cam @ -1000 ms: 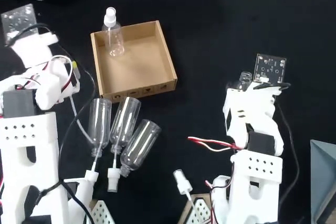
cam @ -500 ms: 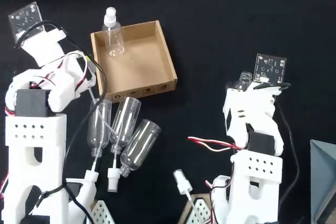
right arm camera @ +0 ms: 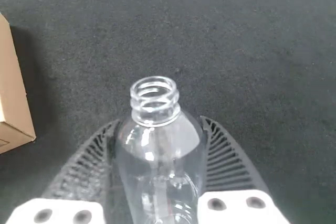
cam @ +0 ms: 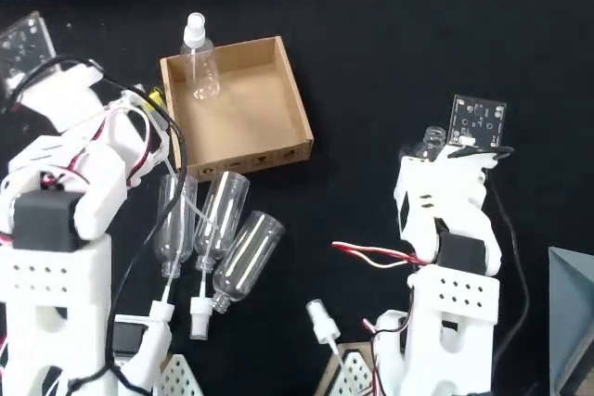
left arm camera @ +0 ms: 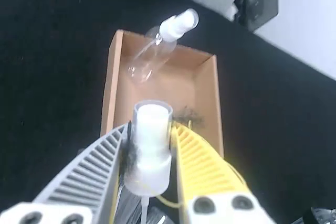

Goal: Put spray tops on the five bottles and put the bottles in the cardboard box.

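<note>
Capping step: left gripper clamps a spray top, right gripper clamps 1 open bottle. Next, likely: bring the top over the neck, tube in first, closely aligned.

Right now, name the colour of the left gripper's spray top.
Spray top: white, best in left wrist view.

My arms are white printed plastic with black servo blocks and red-white wires. Left gripper has one grey ribbed finger, one yellow; right gripper is dark grey.
</note>
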Controlling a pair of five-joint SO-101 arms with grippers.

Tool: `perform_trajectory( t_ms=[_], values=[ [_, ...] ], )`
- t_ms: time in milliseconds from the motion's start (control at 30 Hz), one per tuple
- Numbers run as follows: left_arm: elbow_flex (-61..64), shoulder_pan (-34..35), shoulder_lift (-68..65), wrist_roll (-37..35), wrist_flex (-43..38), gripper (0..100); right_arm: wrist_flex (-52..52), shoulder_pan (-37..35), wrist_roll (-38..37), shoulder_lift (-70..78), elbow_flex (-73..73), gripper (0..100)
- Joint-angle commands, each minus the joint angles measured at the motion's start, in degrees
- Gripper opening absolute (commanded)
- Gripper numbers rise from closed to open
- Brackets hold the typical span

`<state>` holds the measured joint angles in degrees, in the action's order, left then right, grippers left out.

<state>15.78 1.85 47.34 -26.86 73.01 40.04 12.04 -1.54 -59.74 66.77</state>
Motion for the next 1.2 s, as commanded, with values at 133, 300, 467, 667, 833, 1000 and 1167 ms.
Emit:
perform_trajectory(
  t_ms=[133, 300, 467, 667, 833, 1000, 1167],
  values=[
    [8.04, -0.66, 4.66, -0.79, -8.09, 3, -1.23, -1.14, 0.09, -1.98, -0.57, 7.5],
    [10.51, -0.66, 8.09, -2.46, -8.97, 3, -1.23, -1.14, 0.09, -1.98, -0.75, 7.5],
    [11.74, -0.66, 11.16, -4.66, -8.97, 3, 0.0, -0.97, 0.09, -1.98, -1.27, 7.5],
    [11.82, -0.66, 11.69, -4.92, -8.97, 3, 4.4, -1.41, 0.09, -6.99, -1.98, 7.5],
    [14.81, -0.66, 12.31, -8.35, -11.08, 3, 4.66, -1.49, 0.09, -13.05, 0.66, 7.6],
    [17.54, -0.66, 12.31, -8.88, -14.51, 3, 4.66, -4.75, 0.0, -16.57, 2.59, 7.7],
    [17.63, -0.66, 12.31, -8.88, -14.95, 3, 4.57, -5.71, 0.0, -18.33, 3.47, 7.7]
  ],
)
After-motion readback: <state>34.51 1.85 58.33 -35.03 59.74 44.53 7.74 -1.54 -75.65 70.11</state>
